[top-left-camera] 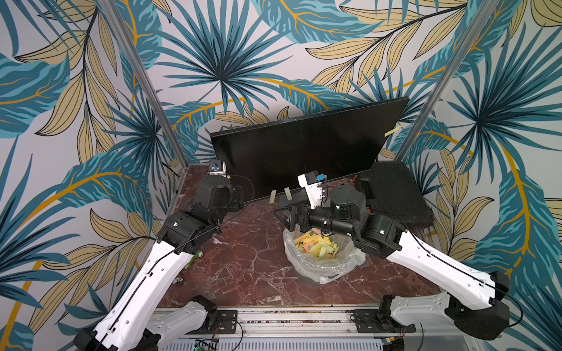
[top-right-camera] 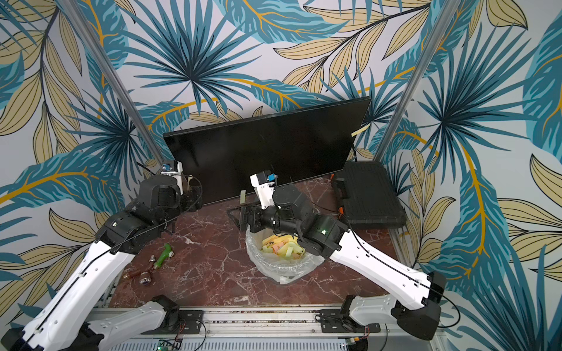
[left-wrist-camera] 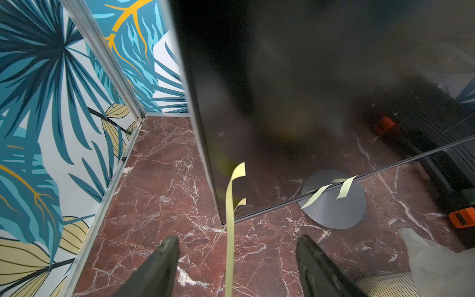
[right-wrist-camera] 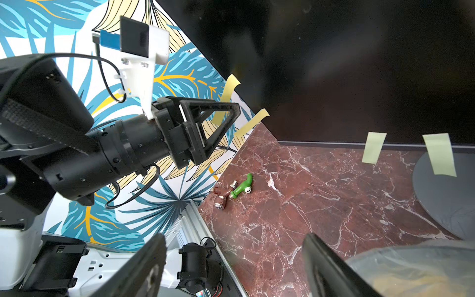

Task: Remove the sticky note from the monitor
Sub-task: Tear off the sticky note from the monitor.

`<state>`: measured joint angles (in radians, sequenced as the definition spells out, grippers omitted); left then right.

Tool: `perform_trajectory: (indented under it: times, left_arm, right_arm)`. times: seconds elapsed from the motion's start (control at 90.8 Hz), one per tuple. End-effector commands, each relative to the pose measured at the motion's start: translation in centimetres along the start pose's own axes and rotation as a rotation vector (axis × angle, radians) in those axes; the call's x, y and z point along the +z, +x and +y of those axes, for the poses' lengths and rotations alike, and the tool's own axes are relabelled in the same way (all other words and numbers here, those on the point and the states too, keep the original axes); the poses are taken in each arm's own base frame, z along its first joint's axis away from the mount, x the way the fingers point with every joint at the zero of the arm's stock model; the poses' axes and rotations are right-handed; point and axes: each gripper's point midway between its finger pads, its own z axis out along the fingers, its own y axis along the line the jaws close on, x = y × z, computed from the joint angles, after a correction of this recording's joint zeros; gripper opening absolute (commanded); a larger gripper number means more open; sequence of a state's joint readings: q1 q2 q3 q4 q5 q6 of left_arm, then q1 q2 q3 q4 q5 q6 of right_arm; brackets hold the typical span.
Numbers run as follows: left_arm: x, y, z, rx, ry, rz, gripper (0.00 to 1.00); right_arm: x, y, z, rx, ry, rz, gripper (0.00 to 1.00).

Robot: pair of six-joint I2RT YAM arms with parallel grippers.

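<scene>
The black monitor (top-left-camera: 304, 152) (top-right-camera: 258, 152) leans at the back of the table on a round grey base (left-wrist-camera: 334, 208). Pale yellow sticky notes hang from its edges. One long sticky note (left-wrist-camera: 231, 205) (right-wrist-camera: 227, 90) on the left edge runs between the fingers of my left gripper (left-wrist-camera: 237, 241) (right-wrist-camera: 221, 115), which is open and not touching it. A second note (right-wrist-camera: 252, 120) sits just below it. Two more notes (top-left-camera: 272, 197) (top-left-camera: 288, 193) hang from the bottom edge and one (top-left-camera: 393, 130) from the right edge. My right gripper (top-left-camera: 281, 214) (right-wrist-camera: 234, 241) is open and empty above the bin.
A bin (top-left-camera: 304, 267) lined with clear plastic stands mid-table and holds several coloured notes. A black ribbed case (top-left-camera: 395, 194) lies at the back right. A green tool (top-right-camera: 164, 252) and small brown parts (top-right-camera: 137, 275) lie near the left arm.
</scene>
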<state>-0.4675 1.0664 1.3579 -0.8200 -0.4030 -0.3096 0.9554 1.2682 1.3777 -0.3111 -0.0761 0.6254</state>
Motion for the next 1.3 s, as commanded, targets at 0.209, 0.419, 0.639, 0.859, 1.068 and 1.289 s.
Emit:
perform_trajectory:
  times: [0.209, 0.419, 0.639, 0.859, 1.068, 1.289]
  left_arm:
    - [0.9, -0.7, -0.5, 0.000, 0.031, -0.019, 0.53]
    - [1.2, -0.1, -0.3, -0.003, 0.029, -0.006, 0.37]
    - [0.8, 0.6, -0.1, -0.004, 0.035, 0.011, 0.03]
    - [-0.6, 1.0, 0.4, -0.012, 0.045, 0.014, 0.00]
    - [-2.8, 1.7, 1.1, -0.044, 0.071, 0.015, 0.00]
    - [-5.3, 1.9, 1.1, -0.064, 0.136, 0.004, 0.00]
  right_arm:
    - [-0.9, -0.7, 0.0, -0.009, 0.015, -0.039, 0.86]
    - [-1.4, -0.9, -0.3, -0.020, 0.036, -0.049, 0.86]
    - [-1.6, -0.9, -0.5, -0.025, 0.046, -0.049, 0.86]
    - [-1.7, -0.6, -0.8, -0.026, 0.054, -0.048, 0.86]
    - [-1.8, -0.5, -1.0, -0.028, 0.063, -0.050, 0.86]
    - [-1.9, -0.4, -1.2, -0.030, 0.070, -0.047, 0.86]
